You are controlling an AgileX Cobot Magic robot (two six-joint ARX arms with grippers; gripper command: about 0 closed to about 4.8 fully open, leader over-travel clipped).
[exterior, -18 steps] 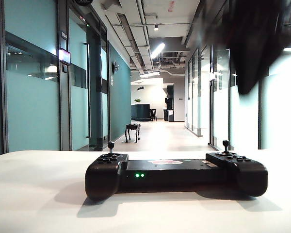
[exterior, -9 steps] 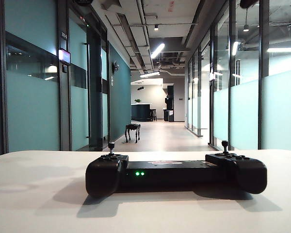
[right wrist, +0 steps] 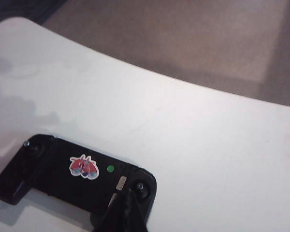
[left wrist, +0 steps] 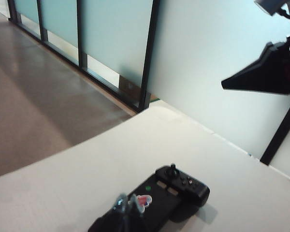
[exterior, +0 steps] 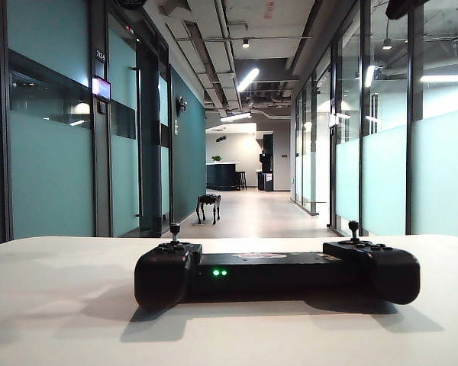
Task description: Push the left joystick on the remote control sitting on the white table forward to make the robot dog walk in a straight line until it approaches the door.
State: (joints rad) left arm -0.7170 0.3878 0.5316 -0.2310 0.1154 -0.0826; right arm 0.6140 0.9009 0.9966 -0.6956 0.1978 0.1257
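Note:
The black remote control lies on the white table, green LED lit. Its left joystick stands upright with nothing touching it; it shows as a small knob in the right wrist view. The robot dog stands far down the corridor floor. My left gripper hangs shut, high above the remote's middle near the reddish logo. My right gripper is shut, raised over the remote's right end beside the right joystick. Neither gripper shows in the exterior view.
A dark bit of an arm pokes in at the exterior view's top right. Dark-framed glass walls and doors line both sides of the corridor. The table's curved far edge drops to the brown floor.
The dark blurred arm that filled the upper right a second ago has lifted away; only a small tip remains. The remote and the robot dog have not moved.

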